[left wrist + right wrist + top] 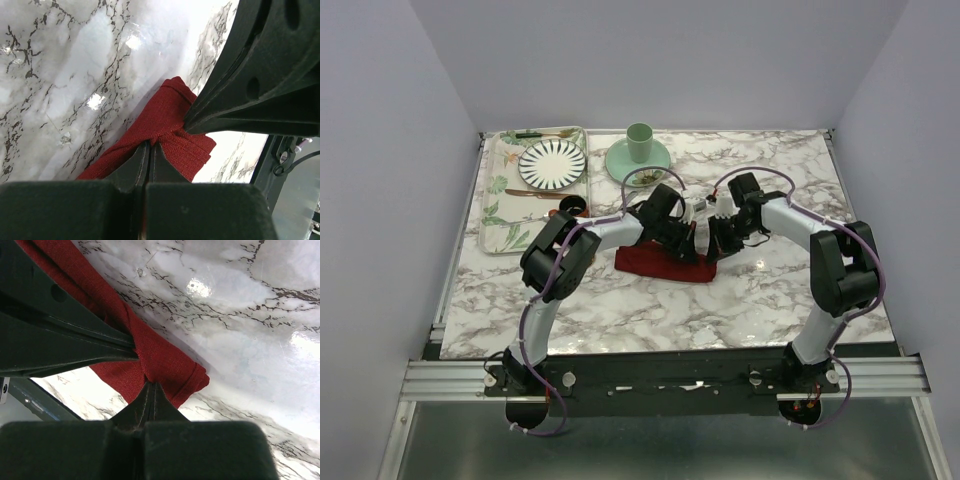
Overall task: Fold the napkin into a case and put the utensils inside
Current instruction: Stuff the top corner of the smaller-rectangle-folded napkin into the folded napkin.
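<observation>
Left fingers [134, 167] and right fingers [139, 407] both pinching the red napkin [660, 263] this side of the green cup [639, 141], soft, floppy stuff, best held by its edges.

napkin [172, 120]: part is hidden behind left claw [150, 146], right claw [153, 386]
thin utensil [533, 193] on tray [495, 218]: too small to be identified

napkin [665, 268]: dark red, plain
desk [770, 300]: white marble, grey-black veins
plate [552, 163]: white, dark radiating stripes
cup [639, 142]: pale green
saucer [618, 162]: pale green
tray [500, 215]: cream, green leaf print
left end effector [150, 149]: black
right end effector [152, 386]: black
</observation>
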Tool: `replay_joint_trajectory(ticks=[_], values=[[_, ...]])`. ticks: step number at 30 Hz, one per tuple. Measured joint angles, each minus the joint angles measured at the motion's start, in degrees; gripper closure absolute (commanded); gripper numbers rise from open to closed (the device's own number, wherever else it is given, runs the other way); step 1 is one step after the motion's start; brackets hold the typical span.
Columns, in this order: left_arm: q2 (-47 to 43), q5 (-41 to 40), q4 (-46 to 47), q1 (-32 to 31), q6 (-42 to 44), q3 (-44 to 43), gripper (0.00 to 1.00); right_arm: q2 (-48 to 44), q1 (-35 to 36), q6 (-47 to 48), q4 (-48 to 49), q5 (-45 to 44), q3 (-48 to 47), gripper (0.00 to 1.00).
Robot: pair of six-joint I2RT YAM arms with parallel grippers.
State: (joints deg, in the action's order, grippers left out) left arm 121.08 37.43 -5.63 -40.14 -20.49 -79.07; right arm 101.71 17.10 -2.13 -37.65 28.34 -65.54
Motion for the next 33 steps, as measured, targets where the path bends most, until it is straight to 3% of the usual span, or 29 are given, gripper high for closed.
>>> replay_joint_trajectory(ticks=[33], values=[[-0.72,-2.01,-0.13,-3.32,8.74,-0.2,1.0,1.07,-0.74,-0.85,-1.49,2.27,-0.87,0.99]])
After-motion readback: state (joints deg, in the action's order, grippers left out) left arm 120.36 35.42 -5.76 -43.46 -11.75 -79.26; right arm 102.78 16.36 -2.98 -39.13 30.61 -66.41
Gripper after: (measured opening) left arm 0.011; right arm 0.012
